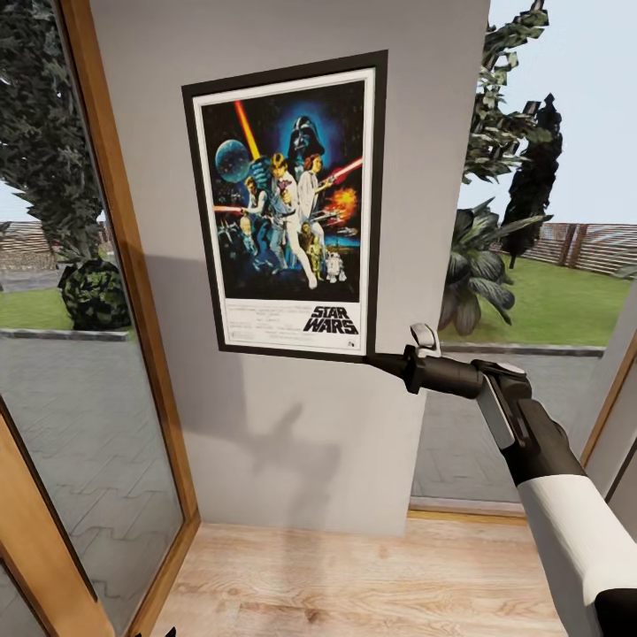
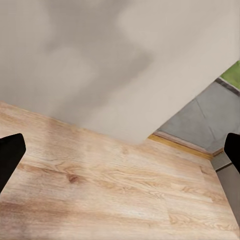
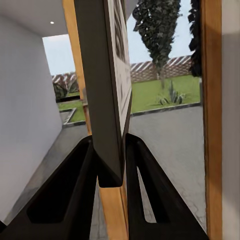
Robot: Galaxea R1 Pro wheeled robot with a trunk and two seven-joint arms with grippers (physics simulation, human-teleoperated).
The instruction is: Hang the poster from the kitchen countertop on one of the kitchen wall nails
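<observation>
One corner only: right gripper pinched poster at bottom right, held in front of grey wall. Left gripper hung wide apart, holding nothing. Poster could fall if let go before nail caught it.

poster: face-on, art readable | left pincer: fingertips cropped

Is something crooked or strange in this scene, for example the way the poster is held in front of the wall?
The poster is held slightly askew in front of the grey wall, its top edge rising to the right. The right gripper is clamped on its lower right corner; the right wrist view shows both fingers pinching the frame's edge. Nothing looks damaged.
</observation>
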